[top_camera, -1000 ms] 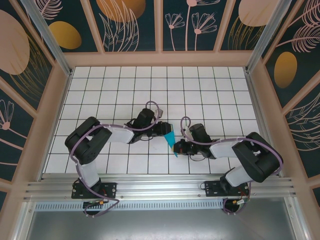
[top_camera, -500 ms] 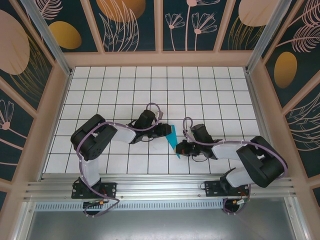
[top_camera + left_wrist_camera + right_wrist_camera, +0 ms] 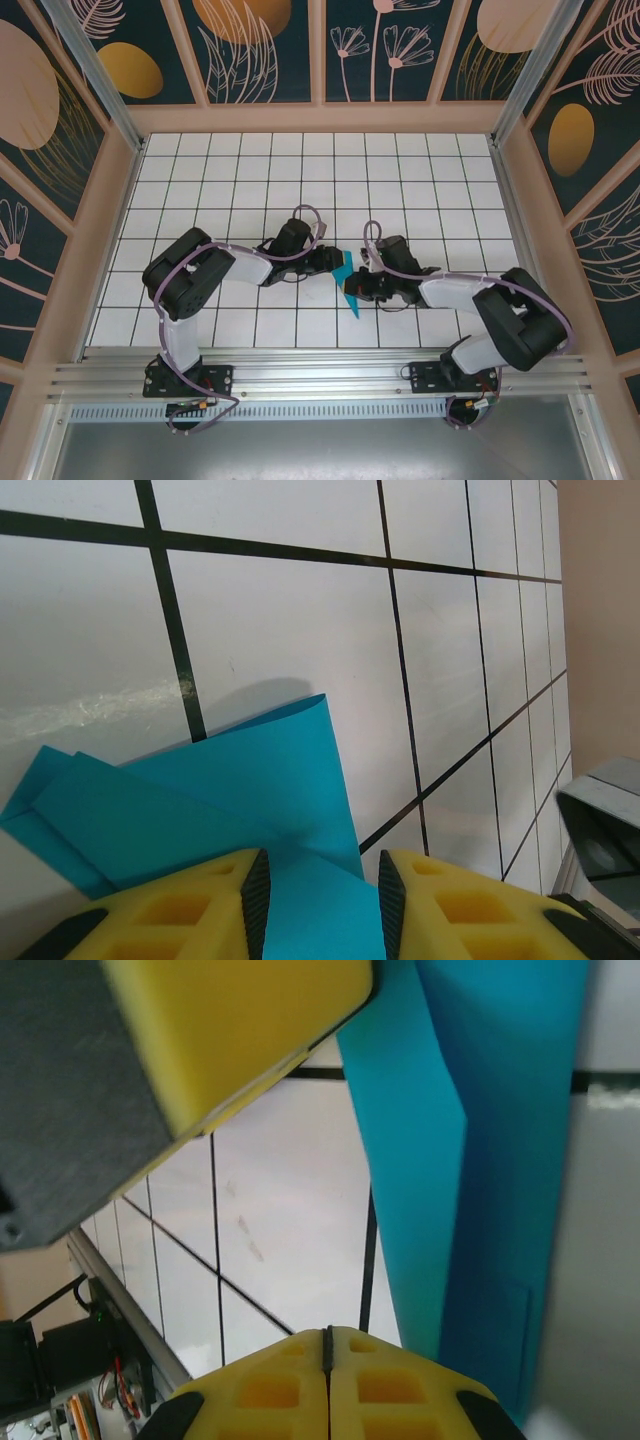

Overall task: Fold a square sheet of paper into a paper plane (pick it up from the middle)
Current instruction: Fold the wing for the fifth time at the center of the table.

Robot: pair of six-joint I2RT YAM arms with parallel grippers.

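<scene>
Folded paper (image 3: 346,271) (image 3: 230,780) sits mid-worktop (image 3: 400,180), between both hands. Left hand (image 3: 334,264) (image 3: 320,880): fingers apart, straddling the paper's edge. Right hand (image 3: 357,289) (image 3: 327,1345): fingers pressed together, nothing between them, paper just beside. Versus a second ago, right hand has moved in toward the left and the paper still looks smoothly folded.

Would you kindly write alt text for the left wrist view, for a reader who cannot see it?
A folded teal sheet of paper lies between the left hand's two parted yellow fingers, spreading out over a white table gridded with black lines.
</scene>
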